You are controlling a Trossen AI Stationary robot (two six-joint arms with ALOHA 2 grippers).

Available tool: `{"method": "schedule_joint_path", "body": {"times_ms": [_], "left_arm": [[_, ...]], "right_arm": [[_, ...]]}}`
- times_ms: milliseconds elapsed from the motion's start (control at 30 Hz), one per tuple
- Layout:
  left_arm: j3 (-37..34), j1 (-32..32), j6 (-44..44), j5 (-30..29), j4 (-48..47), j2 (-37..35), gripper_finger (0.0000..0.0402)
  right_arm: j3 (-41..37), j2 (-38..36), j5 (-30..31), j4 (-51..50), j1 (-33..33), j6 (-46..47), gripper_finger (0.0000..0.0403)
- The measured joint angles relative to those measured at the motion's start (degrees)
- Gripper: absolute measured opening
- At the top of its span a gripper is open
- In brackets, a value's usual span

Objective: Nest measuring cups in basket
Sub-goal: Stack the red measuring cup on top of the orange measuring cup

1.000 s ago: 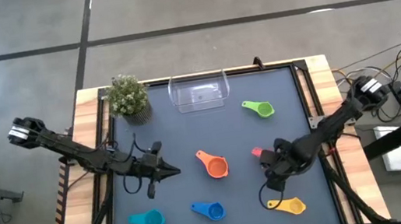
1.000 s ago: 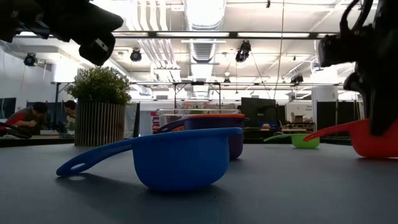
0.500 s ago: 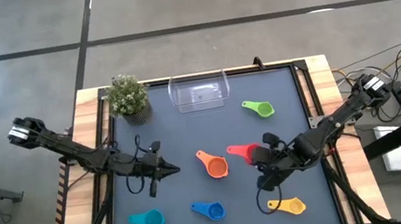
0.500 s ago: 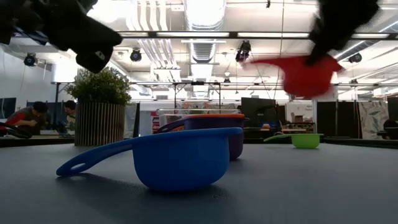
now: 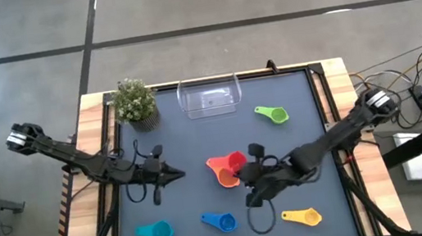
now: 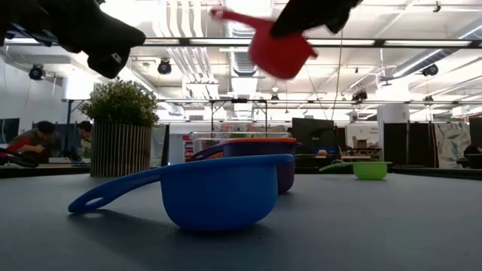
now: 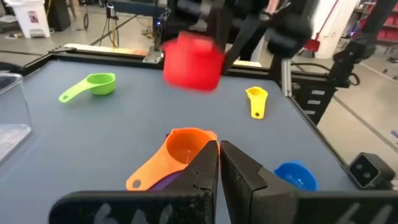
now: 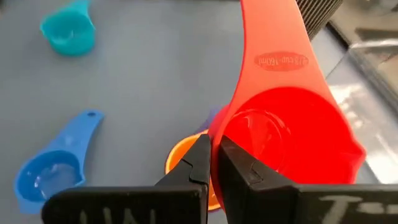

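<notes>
Right gripper (image 5: 246, 181) gripped the red cup (image 5: 231, 163) by its rim, at the orange cup's (image 5: 227, 177) one o'clock; centre before release. Left gripper (image 5: 176, 175) idle, jaws closed.

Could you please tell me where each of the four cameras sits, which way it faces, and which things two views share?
High view: above the table, looking straight down; both arms show, the right gripper holding the red cup.
Low view: at table height, looking across past the blue cup; arms enter from above.
Left wrist view: behind the shut left gripper, facing the orange cup.
Right wrist view: behind the right gripper, looking down at the table.
Shared: the red cup appears in all four.
</notes>
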Motion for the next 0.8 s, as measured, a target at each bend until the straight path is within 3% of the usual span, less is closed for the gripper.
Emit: {"method": "schedule_joint_path", "body": {"times_ms": [200, 433, 800], "left_arm": [[-1.72, -0.32, 0.59, -0.01, -0.47, -3.68, 0.0], [-5.92, -0.34, -1.49, -2.65, -0.64, -9.65, 0.0], [-9.44, -0.34, -2.72, -4.56, -0.8, -17.55, 0.0]], "right_arm": [[4.6, 7.45, -9.53, -0.34, -4.35, -0.05, 0.0009], [12.47, 12.78, -10.88, -12.05, -7.64, 7.71, 0.0009], [16.1, 17.69, -15.71, -13.14, -8.48, 15.41, 0.0009]]}}
